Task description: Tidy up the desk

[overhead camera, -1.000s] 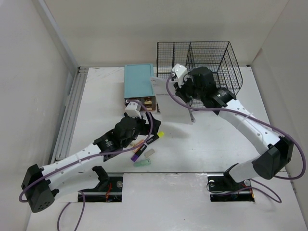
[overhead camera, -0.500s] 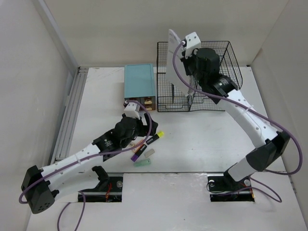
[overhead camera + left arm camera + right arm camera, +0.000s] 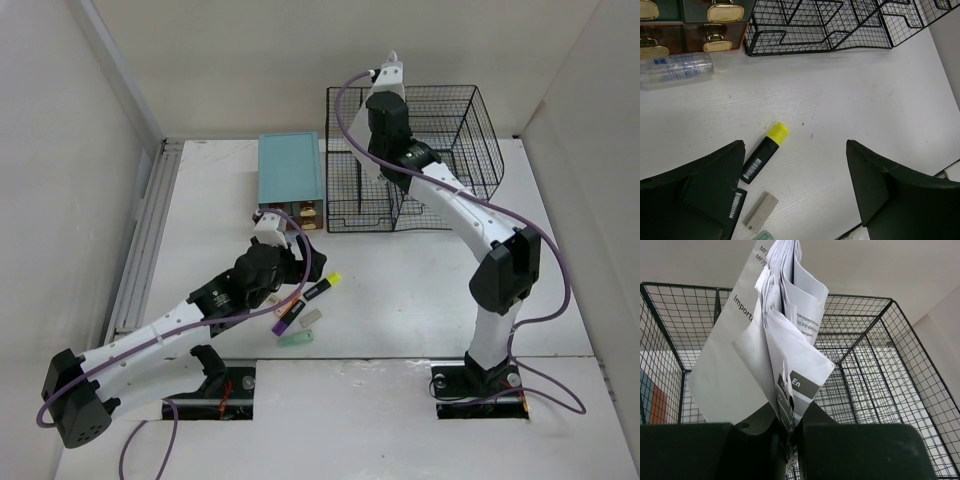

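Since the papers (image 3: 785, 340) look bound for the wire rack (image 3: 865, 370), the right tool (image 3: 790, 427) grips them upright above it, while the left tool (image 3: 795, 167) hangs spread over the highlighter (image 3: 765, 152).

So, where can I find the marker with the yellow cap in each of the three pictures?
Top external: the marker lies on the desk, left of centre, beside the left arm's wrist.
Left wrist: the marker is lower left of centre, cap uppermost.
Right wrist: not in it; only papers in the jaws, and mesh.
Shared landmark: the black wire rack, seen in all three views.
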Available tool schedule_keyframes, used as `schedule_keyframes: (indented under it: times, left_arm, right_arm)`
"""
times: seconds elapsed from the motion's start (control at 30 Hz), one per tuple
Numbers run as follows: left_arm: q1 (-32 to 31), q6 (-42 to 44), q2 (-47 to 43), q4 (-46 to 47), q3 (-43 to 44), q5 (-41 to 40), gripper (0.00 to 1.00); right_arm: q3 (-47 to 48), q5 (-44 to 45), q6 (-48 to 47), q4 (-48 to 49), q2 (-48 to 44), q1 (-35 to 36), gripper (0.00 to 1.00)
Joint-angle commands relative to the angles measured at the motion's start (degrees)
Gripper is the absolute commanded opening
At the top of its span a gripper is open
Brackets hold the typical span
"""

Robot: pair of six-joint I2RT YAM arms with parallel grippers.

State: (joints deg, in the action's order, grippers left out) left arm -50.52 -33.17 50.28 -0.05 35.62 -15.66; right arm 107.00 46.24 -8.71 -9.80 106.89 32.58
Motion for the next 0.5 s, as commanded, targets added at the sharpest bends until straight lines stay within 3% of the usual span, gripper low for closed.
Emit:
schedule_keyframes:
  times: [0.0, 0.2, 0.47]
  left_arm:
    - [0.1, -0.2, -1.2, 0.5, 0.0, -0.5, 0.8]
    - [0.1, 0.3, -0.1, 1.5, 0.0, -0.5, 0.8]
    - [0.1, 0.3, 0.5, 2.7, 0.5, 0.1, 0.8]
  right_arm:
    - [4.3, 5.4, 0.3, 7.8, -0.8, -0.4, 0.0]
    - [1.6, 1.4, -3.7, 12.9, -7.8, 2.8, 0.0]
    - [4.1, 6.9, -11.9, 14.9, -8.1, 3.7, 0.0]
